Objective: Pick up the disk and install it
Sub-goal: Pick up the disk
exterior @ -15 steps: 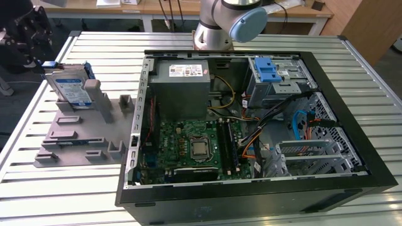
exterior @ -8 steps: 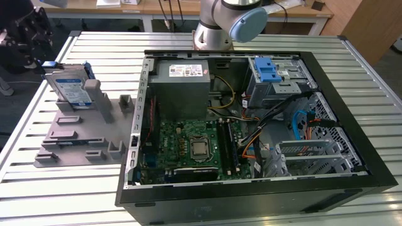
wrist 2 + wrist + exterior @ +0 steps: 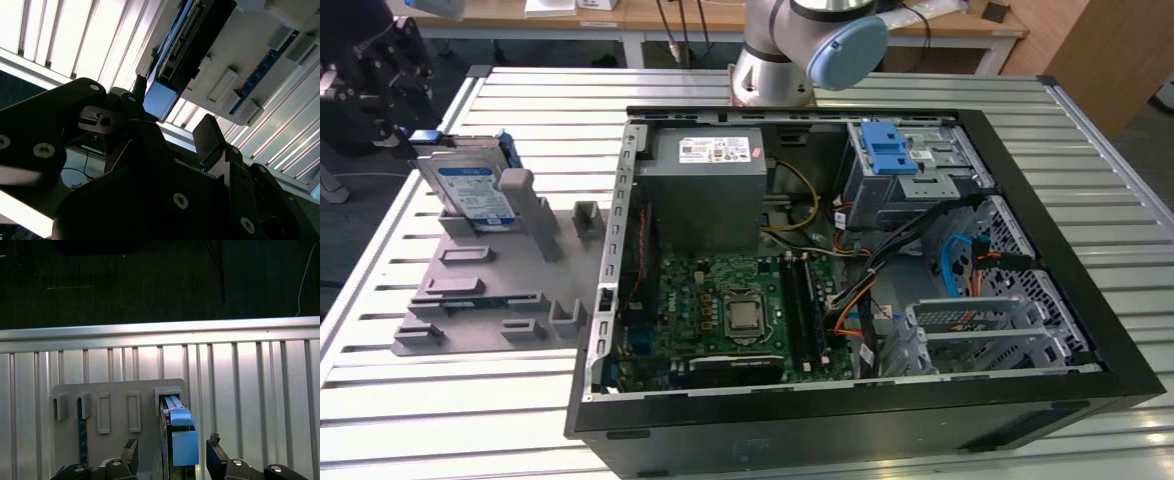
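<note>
Because the flat silver-metal disk with the blue-and-white label and blue plastic side rails (image 3: 464, 190) stands on edge in a slot of the grey plastic holder plate (image 3: 467, 300), only its upper part is free to take. The black two-fingered gripper (image 3: 173, 444) hangs over that corner of the plate. In the first wrist view its fingertips (image 3: 215, 440) stand apart, one to each side of the disk's thin edge, and they close on nothing. I cannot tell whether either tip touches a rail. By my judgement the disk is stiff and dense for its size, so it will not flex, but its smooth metal faces could slip in a light grip. It is also sensitive to knocks, and a bare circuit side should not be squeezed. The sound hold looks to be across the two broad faces, high up near the blue rail end (image 3: 159, 97), with the lift straight out of the slot so the rails do not bind. Counted, there is one disk, one gripper with two fingers, one holder plate with several raised brackets, and one open black computer case (image 3: 854, 425) just beside the plate. All of it rests on one slatted metal table (image 3: 454, 420).
</note>
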{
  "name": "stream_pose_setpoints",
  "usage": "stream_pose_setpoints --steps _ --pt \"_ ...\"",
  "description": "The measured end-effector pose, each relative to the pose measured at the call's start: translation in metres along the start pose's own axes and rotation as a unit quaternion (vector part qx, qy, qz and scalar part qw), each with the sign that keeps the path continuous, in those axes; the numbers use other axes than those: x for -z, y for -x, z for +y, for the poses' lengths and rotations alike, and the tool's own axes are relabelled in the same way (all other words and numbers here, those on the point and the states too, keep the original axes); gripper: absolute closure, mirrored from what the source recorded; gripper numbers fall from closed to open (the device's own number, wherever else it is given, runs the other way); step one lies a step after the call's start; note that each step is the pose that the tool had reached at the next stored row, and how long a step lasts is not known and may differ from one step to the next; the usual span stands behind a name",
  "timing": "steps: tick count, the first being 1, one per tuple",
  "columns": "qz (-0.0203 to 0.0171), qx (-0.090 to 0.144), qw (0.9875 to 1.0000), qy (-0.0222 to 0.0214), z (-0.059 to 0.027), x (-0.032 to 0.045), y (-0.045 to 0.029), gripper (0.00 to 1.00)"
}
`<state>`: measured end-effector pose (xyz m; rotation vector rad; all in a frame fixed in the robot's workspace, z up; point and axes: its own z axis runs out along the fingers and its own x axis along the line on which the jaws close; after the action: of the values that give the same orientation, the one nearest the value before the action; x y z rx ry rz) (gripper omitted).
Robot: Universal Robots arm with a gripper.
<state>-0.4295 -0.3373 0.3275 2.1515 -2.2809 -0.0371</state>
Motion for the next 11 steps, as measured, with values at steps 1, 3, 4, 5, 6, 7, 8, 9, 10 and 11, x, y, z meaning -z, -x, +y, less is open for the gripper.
stream_pose_setpoints --steps 1,3,4,5,6,7,8,9,10,11 --pt "0.0000 0.000 1.0000 0.0000 0.0000 -0.0003 0.0000 0.35" --pt "0.0000 0.000 1.0000 0.0000 0.0000 -0.0008 0.0000 0.35" --pt "0.0000 0.000 1.0000 0.0000 0.0000 -0.0011 0.0000 0.35" --pt "0.0000 0.000 1.0000 0.0000 0.0000 -0.0013 0.0000 0.35" --pt "0.0000 0.000 1.0000 0.0000 0.0000 -0.0016 0.0000 0.35" --pt "0.0000 0.000 1.0000 0.0000 -0.0001 -0.0019 0.0000 0.35" --pt "0.0000 0.000 1.0000 0.0000 0.0000 -0.0031 0.0000 0.35" --pt "0.0000 0.000 1.0000 0.0000 -0.0001 -0.0035 0.0000 0.35" --pt "0.0000 0.000 1.0000 0.0000 -0.0001 -0.0040 0.0000 0.35" --pt "0.0000 0.000 1.0000 0.0000 -0.0001 -0.0045 -0.0001 0.35"
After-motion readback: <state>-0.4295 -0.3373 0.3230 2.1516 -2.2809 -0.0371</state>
